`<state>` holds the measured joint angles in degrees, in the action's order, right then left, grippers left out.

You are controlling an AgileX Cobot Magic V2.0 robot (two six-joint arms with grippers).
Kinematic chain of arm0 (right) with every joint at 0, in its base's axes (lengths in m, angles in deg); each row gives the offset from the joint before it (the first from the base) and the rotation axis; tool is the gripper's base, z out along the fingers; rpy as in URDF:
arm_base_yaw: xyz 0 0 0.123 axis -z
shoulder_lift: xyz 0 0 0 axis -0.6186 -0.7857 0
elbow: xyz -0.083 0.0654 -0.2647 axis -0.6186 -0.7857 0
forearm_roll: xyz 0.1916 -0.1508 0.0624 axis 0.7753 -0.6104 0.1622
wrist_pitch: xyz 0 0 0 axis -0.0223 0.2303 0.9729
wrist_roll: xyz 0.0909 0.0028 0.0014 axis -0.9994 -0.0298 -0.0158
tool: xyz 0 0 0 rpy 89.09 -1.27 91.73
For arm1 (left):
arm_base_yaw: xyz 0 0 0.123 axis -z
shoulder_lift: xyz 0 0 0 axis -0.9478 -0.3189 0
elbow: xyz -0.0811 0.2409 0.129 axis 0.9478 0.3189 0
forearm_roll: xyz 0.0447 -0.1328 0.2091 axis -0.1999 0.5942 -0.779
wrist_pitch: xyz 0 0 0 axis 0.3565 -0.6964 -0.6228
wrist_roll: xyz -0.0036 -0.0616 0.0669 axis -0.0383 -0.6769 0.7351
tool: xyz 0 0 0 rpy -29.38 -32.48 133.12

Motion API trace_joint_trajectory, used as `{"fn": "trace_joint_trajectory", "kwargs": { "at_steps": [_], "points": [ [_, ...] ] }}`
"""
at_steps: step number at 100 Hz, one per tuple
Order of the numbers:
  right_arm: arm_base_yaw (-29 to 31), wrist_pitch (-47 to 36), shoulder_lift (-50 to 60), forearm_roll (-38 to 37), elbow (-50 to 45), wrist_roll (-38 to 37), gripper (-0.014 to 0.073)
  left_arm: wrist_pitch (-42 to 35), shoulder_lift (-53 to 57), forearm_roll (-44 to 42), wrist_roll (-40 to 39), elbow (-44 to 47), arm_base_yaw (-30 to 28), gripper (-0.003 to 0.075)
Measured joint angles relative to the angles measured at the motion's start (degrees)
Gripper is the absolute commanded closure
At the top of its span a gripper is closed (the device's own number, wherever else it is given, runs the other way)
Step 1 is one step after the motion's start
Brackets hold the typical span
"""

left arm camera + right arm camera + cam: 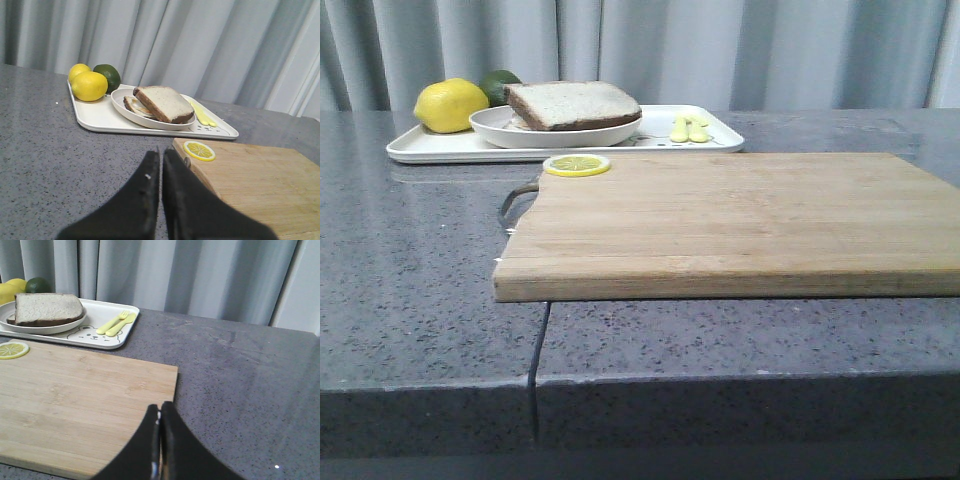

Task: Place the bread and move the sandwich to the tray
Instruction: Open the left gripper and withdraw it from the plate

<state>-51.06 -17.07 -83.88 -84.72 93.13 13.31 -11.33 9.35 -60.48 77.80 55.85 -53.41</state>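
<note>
The bread (pixel 572 104) is a thick square slice with a pale, speckled crumb and a dark brown crust, and it lies tilted on top of the sandwich (pixel 136 106), whose lower slice with a bit of fried egg peeks out from under it in the left wrist view. Both sit in a shallow round white plate (pixel 500 128), and the plate stands on the tray (pixel 430 148), a flat white rectangle with rounded corners and a small bear print, at the far side of the grey speckled desk (pixel 420 300). Also on the tray are two lemons (pixel 89 85), a lime (pixel 109 75) and a yellow fork and knife (pixel 116 323). A wooden cutting board (pixel 740 225) lies just in front of the tray, with a lemon slice (pixel 576 165) on its far corner. The left hand (pixel 161 165) has its fingers pressed together, holding nothing; the right hand (pixel 160 417) is likewise closed and empty above the board's edge.
</note>
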Motion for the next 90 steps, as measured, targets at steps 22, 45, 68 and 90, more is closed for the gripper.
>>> {"fn": "trace_joint_trajectory", "kwargs": {
  "at_steps": [22, 45, 68, 90],
  "points": [
    [0.0, 0.0, 0.0, 0.0, 0.0, 0.0, 0.0710, 0.0, 0.0, 0.0, 0.0, 0.0, 0.0, 0.0739],
    [0.0, 0.0, 0.0, 0.0, 0.0, 0.0, 0.0710, 0.0, 0.0, 0.0, 0.0, 0.0, 0.0, 0.0739],
    [0.0, 0.0, 0.0, 0.0, 0.0, 0.0, 0.0710, 0.0, 0.0, -0.1, 0.0, 0.1, 0.0, 0.0739],
    [0.0, 0.0, 0.0, 0.0, 0.0, 0.0, 0.0710, 0.1, 2.0, -15.9, -0.2, 3.2, -3.3, 0.0739]
  ]
}}
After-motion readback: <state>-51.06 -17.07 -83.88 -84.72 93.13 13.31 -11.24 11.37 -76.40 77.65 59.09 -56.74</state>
